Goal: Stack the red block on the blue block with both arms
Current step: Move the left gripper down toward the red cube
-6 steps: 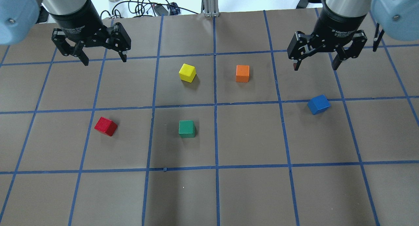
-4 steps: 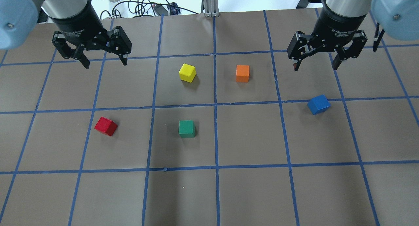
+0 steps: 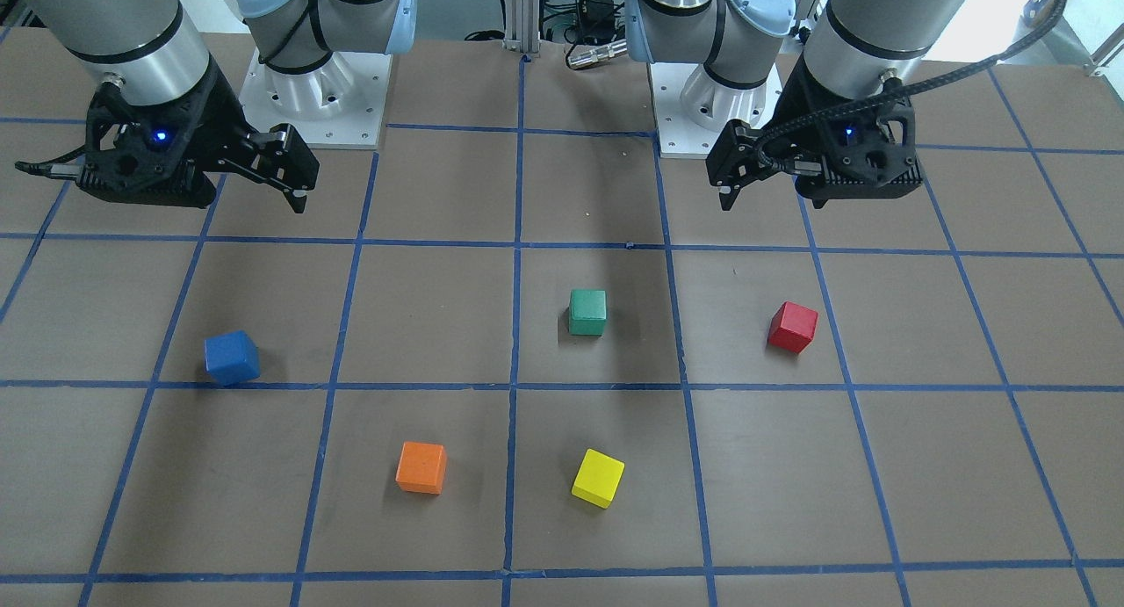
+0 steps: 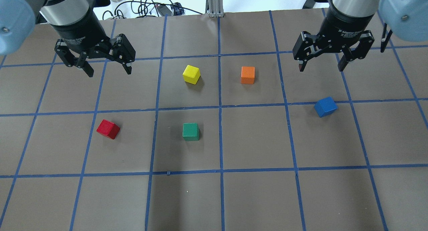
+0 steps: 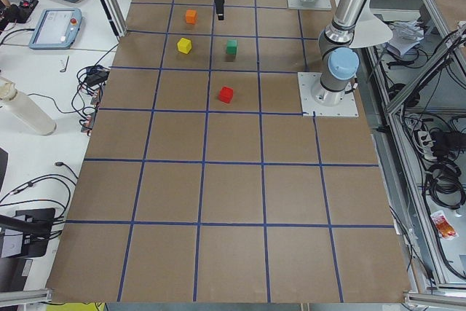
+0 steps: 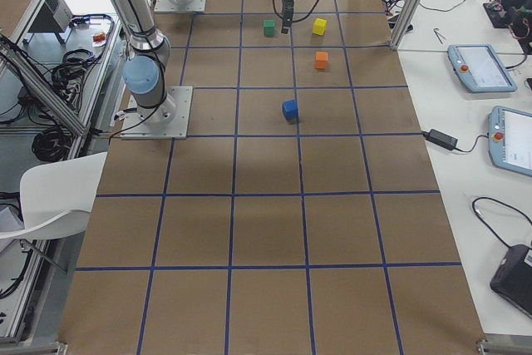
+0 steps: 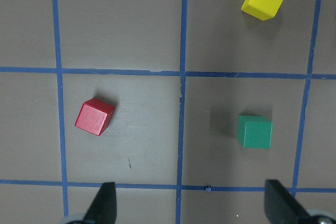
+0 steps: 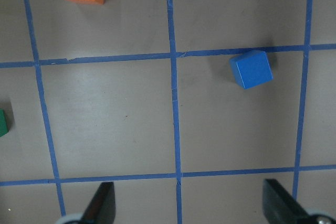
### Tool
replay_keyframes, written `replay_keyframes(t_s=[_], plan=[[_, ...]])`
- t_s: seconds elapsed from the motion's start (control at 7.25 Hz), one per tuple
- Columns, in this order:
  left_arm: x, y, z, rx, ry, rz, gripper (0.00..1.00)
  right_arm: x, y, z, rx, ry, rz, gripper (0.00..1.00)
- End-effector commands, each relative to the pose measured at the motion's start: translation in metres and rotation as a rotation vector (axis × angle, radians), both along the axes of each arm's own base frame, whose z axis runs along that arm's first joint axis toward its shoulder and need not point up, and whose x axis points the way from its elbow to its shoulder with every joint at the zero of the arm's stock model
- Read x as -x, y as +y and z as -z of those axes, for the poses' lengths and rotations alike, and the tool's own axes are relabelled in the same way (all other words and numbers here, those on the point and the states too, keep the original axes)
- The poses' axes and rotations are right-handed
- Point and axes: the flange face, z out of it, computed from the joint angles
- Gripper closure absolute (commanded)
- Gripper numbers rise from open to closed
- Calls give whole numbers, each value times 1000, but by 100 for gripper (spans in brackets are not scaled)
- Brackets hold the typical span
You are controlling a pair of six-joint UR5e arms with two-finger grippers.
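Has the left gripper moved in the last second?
Yes. The left gripper has shifted further past the tape line, toward the red block.

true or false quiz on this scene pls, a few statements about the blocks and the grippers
1. The red block rests on the table, touched by no gripper. True.
2. The red one sits stacked on the blue one. False: the blue block lies far apart from it, with nothing on top.
3. The left gripper and the right gripper are both open. True.
4. The right gripper holds the orange cube. False: the orange block rests on the table, and that gripper is empty.
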Motion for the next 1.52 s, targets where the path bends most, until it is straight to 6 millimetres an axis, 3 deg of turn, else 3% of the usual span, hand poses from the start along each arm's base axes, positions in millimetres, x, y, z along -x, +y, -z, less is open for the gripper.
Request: replay_keyframes(t_s=[0.0,0.28,0.41,0.55,0.83,0.97,1.1,1.24,1.38], plan=[[-8,-2,-2,0,-29,4,0,0,0,0,0,-1,0,0],[-11,-7,15,-28,-22,22,0,0,0,1,0,0,0,0],[-31,-14,27,-46,-14,22,0,0,0,1,0,0,0,0],[-60,-27,62,-114,7,27,0,0,0,0,0,2,-1,0],[-71,-42,124,-94,-2,39,0,1,0,2,-5,9,-1,0],[-87,-31,162,-129,5,12,0,1,0,2,-9,9,-1,0],[-121,-15,192,-176,28,-31,0,1,0,2,-9,8,-1,0],[-142,-14,209,-148,36,-23,0,0,0,3,-11,5,-1,0],[-141,-9,224,-159,41,33,0,1,0,2,-6,9,-1,0]])
